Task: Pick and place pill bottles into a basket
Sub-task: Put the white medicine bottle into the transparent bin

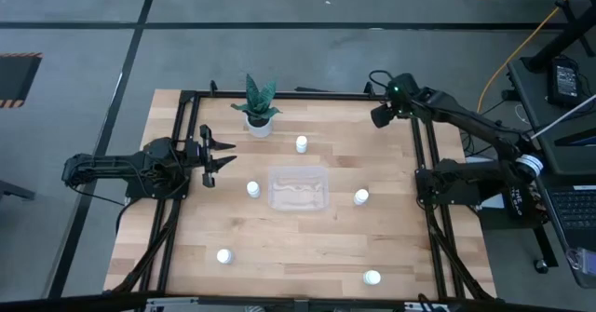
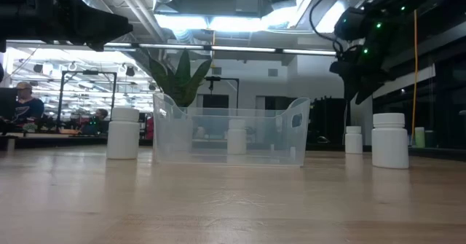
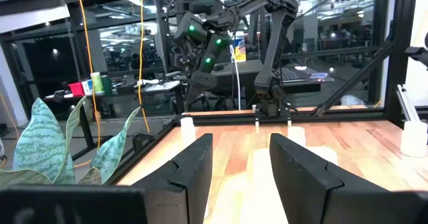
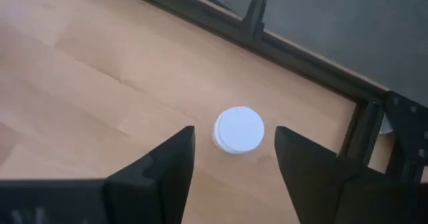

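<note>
Several small white pill bottles stand upright on the wooden table: one behind the clear basket, one at its left, one at its right, and two near the front. My right gripper is open at the far right corner, pointing down. Well below it stands another bottle, which shows between its fingers in the right wrist view and is hidden under the arm in the high view. My left gripper is open and empty, held level left of the basket.
A white pot with a green plant stands at the far edge, left of centre. A black metal frame runs around the table, and its rail passes close to the bottle under my right gripper.
</note>
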